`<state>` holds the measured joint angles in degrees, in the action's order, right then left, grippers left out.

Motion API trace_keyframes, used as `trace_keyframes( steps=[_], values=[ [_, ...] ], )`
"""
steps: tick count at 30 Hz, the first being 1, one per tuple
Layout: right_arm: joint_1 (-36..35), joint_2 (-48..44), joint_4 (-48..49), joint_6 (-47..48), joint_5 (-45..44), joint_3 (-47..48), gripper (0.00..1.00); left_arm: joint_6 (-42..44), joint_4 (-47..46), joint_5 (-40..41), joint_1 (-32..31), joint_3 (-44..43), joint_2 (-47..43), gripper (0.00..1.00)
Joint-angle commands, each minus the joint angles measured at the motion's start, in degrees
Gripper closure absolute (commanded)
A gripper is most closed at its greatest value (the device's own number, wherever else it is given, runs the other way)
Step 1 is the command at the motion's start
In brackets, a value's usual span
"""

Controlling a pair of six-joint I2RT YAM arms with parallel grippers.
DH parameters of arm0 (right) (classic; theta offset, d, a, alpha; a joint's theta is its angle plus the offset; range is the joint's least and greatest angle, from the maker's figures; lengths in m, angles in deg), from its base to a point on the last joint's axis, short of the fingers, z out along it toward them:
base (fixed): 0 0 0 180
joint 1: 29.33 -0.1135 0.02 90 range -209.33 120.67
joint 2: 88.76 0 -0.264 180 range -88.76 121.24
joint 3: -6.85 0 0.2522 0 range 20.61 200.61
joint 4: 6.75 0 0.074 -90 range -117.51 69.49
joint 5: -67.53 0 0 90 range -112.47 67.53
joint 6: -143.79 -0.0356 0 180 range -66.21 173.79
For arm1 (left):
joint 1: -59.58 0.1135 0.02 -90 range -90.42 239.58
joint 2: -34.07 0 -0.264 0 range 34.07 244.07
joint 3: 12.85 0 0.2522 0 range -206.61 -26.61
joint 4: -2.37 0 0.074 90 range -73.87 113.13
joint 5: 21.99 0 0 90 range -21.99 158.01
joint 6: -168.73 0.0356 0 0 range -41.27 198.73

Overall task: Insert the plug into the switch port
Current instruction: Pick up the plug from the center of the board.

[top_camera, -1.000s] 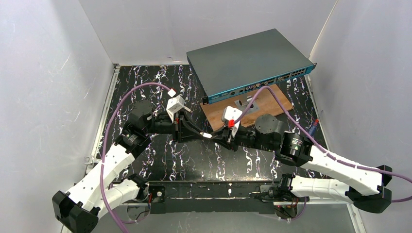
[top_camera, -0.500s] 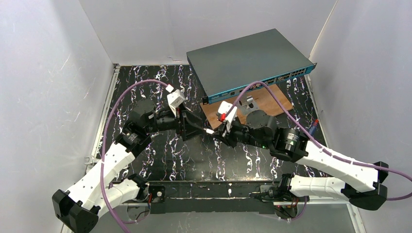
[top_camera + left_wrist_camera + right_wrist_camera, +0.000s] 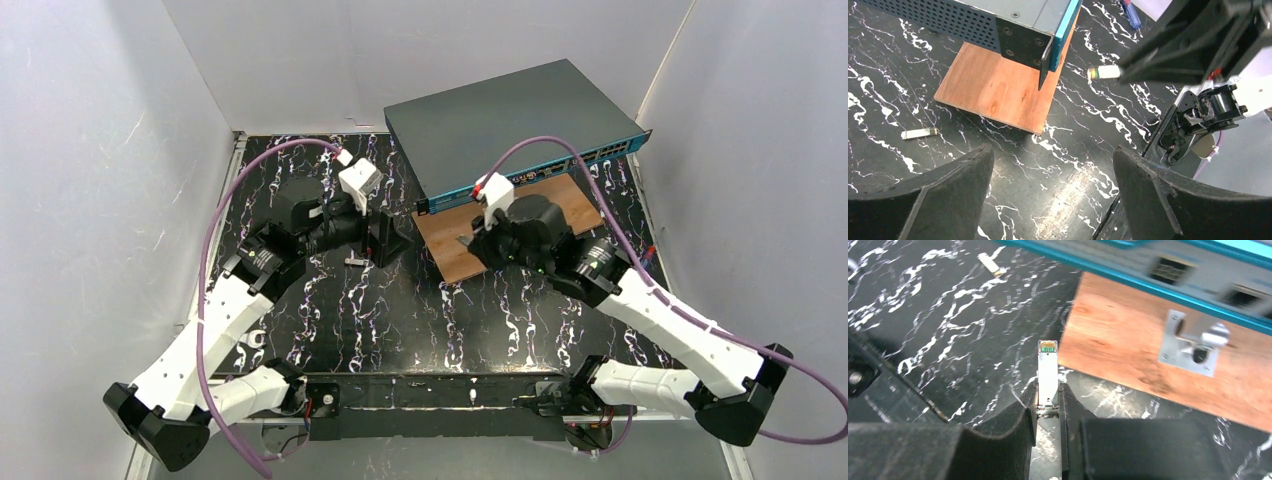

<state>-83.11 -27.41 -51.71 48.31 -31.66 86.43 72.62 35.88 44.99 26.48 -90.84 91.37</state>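
The switch [image 3: 510, 115] is a flat dark grey box at the back, its teal front strip [image 3: 1148, 287] showing dark square sockets. It rests partly on a brown wooden board [image 3: 450, 255]. My right gripper [image 3: 1048, 395] is shut on the plug [image 3: 1047, 367], a small silver module whose tip points towards the switch front, short of it. In the left wrist view that plug [image 3: 1104, 73] hangs right of the switch corner [image 3: 1018, 37]. My left gripper [image 3: 1053, 165] stands wide open over bare table, left of the board [image 3: 998, 90].
A second silver module [image 3: 919, 133] lies loose on the black marbled table left of the board. A metal bracket [image 3: 1193, 342] is screwed onto the board. A blue-handled tool [image 3: 648, 262] lies by the right wall. Purple cables arc above both wrists.
My left gripper has opened, let go of the plug and drawn back left. The right gripper, still shut on the plug, has carried it back towards the switch front.
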Motion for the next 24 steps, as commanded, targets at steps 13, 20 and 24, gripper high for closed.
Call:
trace_keyframes(
  steps=[13,20,24],
  values=[
    [25.1,-7.2,-5.5,0.2,-4.2,1.0,0.99,4.9,9.0,-0.4,0.0,-13.6,11.0,0.14],
    [25.1,-8.7,-4.2,1.8,-7.6,2.7,0.99,9.1,9.3,-0.4,0.0,-17.6,15.4,0.18],
    [25.1,-9.2,-3.6,2.1,-7.7,3.7,0.99,10.5,9.2,-2.1,0.0,-19.8,17.4,0.23]
  ],
)
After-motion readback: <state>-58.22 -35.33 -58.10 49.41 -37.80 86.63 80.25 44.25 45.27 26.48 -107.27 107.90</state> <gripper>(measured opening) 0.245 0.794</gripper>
